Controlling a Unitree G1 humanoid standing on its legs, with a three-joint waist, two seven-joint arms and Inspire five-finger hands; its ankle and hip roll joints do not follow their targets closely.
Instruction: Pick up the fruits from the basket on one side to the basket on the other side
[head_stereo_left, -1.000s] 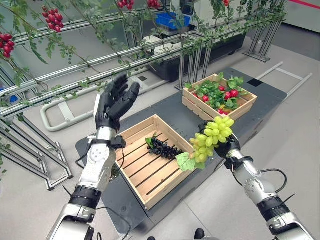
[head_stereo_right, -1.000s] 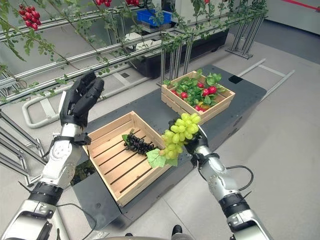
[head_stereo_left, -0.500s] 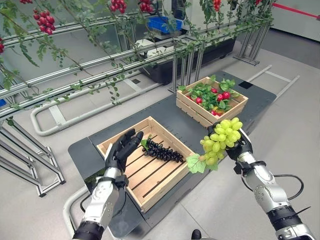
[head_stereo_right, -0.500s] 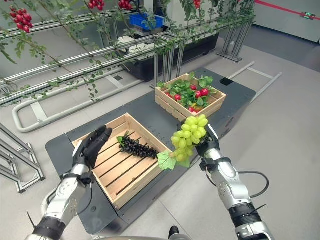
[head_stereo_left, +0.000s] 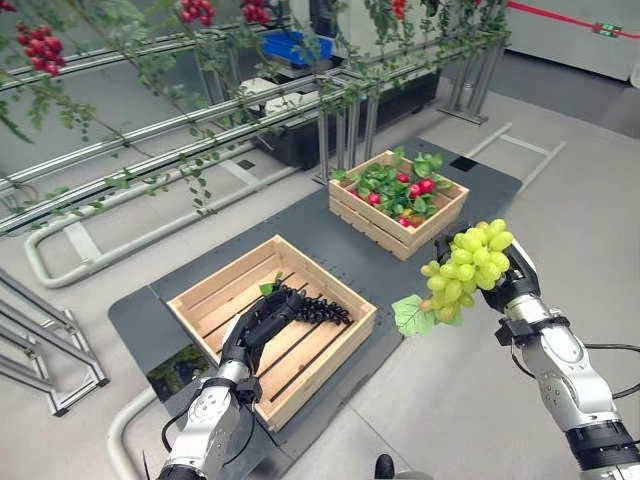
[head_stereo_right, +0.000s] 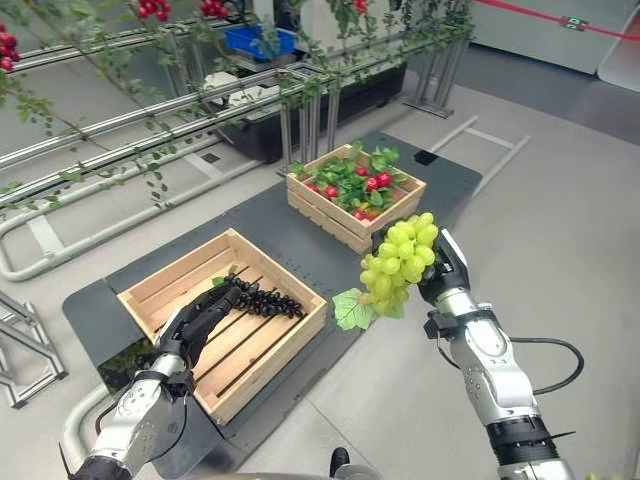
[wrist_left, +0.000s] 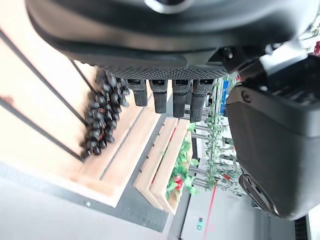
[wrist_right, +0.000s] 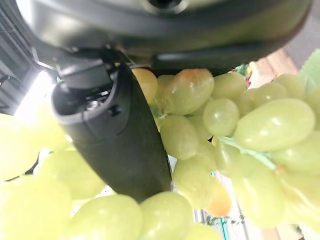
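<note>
A dark platform surface (head_stereo_left: 400, 270) is carrying two slatted wooden crates: the near-left crate (head_stereo_left: 205, 300) is holding a black grape bunch (head_stereo_left: 318, 308), under the left hand's (head_stereo_left: 258, 325) seemingly straight fingers. Right hand (head_stereo_left: 515, 285) is clutching a green grape bunch (head_stereo_left: 465, 265) right of it.

Dark grey platform (head_stereo_left: 330, 240) sits on pale floor (head_stereo_left: 590, 210). Two slatted wooden crates rest directly on it, well apart. Near crate (head_stereo_left: 345, 320), at 7 o'clock of the platform, holds a dark grape bunch (head_stereo_left: 315, 305). Far crate (head_stereo_left: 365, 215), at 1 o'clock, holds red fruit (head_stereo_left: 425, 186) among green leaves.
</note>
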